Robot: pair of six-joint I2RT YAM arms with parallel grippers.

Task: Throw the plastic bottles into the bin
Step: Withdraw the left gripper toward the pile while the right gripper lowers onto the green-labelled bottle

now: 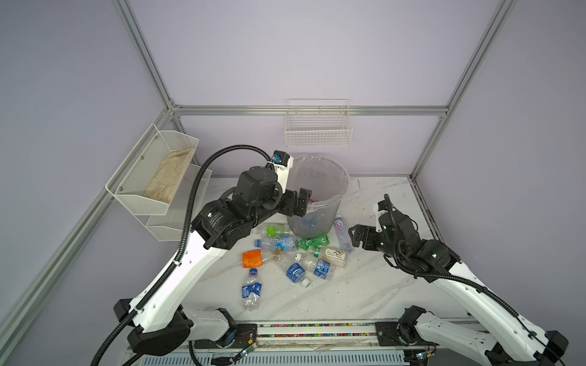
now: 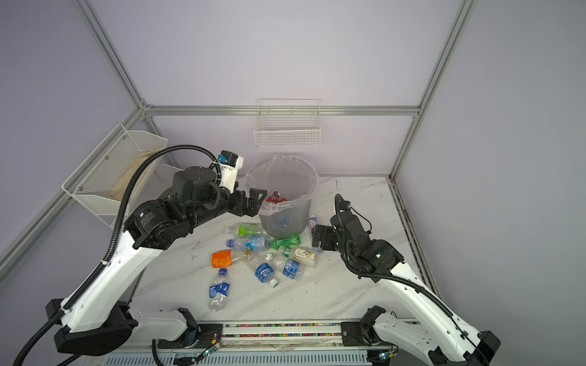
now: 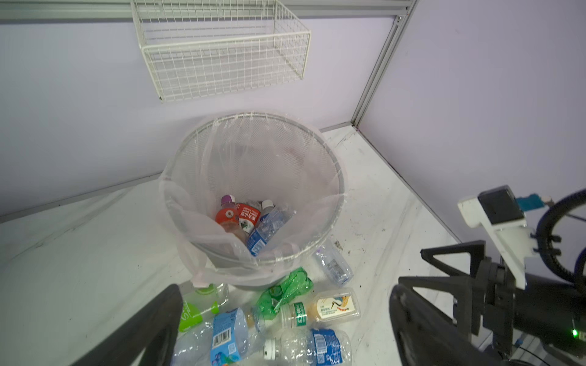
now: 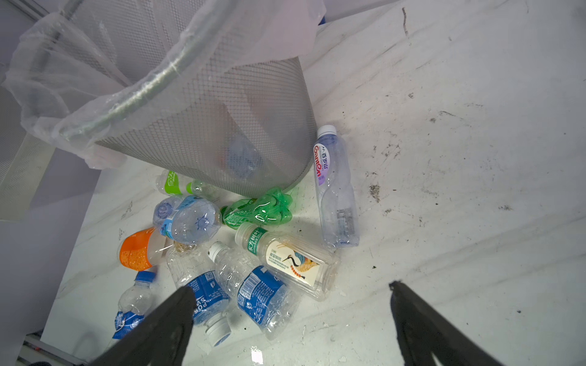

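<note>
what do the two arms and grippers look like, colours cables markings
The left arm and right arm have white shell links and black joint housings. A black corrugated cable runs along each. The left gripper and right gripper are black with angular, triangular-framed jaws. Each wrist carries a white camera mount with a blue connector.

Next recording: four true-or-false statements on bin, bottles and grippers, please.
1. The round grey mesh bin lined with a clear plastic bag already holds bottles. True.
2. Both grippers are shut on bottles. False: the left gripper and the right gripper are open and empty.
3. The crushed all-green plastic bottle lies on the white marble table beside the bin. True.
4. Every bottle is binned. False: an orange-labelled clear plastic bottle, among others, lies on the table.
</note>
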